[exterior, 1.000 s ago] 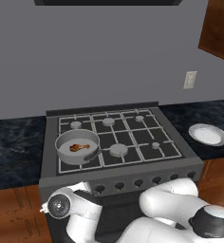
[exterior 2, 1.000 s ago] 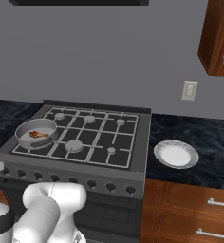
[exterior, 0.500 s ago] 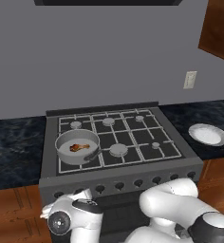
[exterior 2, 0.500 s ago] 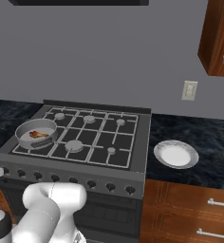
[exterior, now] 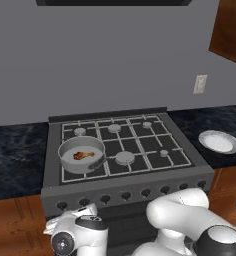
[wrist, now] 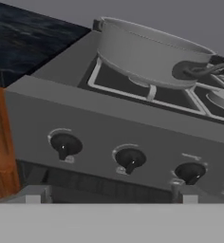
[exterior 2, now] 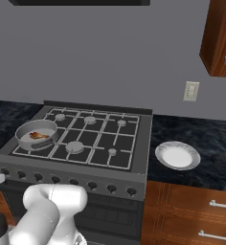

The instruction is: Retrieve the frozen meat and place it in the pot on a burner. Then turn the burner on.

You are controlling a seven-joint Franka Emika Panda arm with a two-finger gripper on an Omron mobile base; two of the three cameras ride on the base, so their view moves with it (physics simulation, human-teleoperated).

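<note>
The grey pot stands on the stove's front-left burner, its dark handle pointing right. The small brown-orange frozen meat lies inside it, as the right base view also shows for meat and pot. In the hand view the pot rises just above and behind the control panel. My gripper is low in front of the stove's left end, open and holding nothing, facing the leftmost knobs. Its fingertips stand wide apart.
A row of dark knobs runs along the stove front. A white plate sits on the dark counter to the right of the stove. Wooden drawers lie below that counter. An upper cabinet hangs at the right.
The hand has sunk lower in front of the stove's left end. Pot, meat and plate have not moved, and the jaws have stayed wide apart.
</note>
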